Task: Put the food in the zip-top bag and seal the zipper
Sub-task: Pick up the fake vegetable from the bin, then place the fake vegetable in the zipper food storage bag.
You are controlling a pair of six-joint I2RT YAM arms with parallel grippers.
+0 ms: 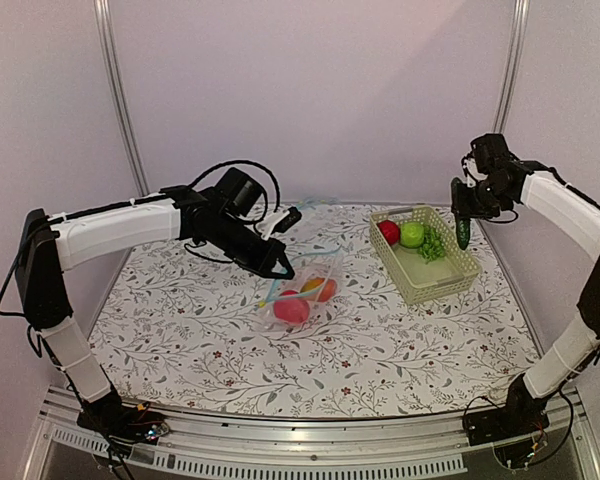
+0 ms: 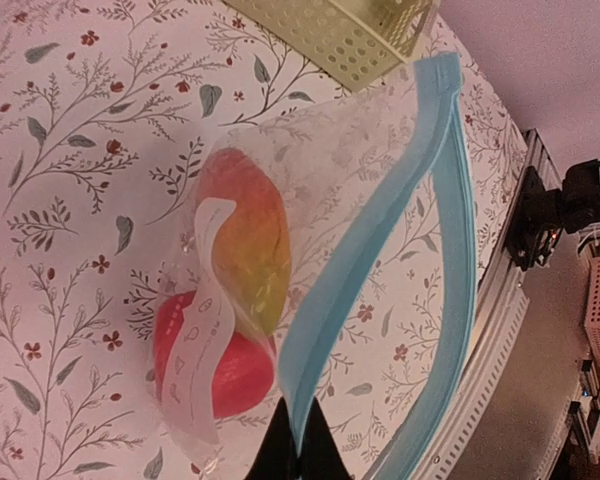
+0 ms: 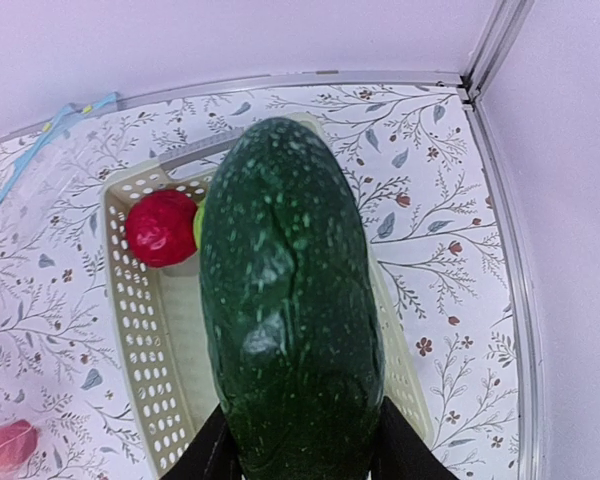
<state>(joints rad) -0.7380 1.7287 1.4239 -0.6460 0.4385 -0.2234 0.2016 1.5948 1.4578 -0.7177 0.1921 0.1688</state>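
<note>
While the left jaws pinch the zipper [image 2: 380,270], holding the zip-top bag [image 1: 325,272] open ahead of them, the right jaws grip the cucumber [image 3: 290,300] between them, above the basket [image 3: 145,330]. Loading seems in hand; next the cucumber must reach the bag's mouth.

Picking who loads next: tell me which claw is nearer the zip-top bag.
Left. The left claw pinches the zipper of the zip-top bag, holding its mouth up; the right claw hangs over by the basket, gripping the cucumber.
</note>
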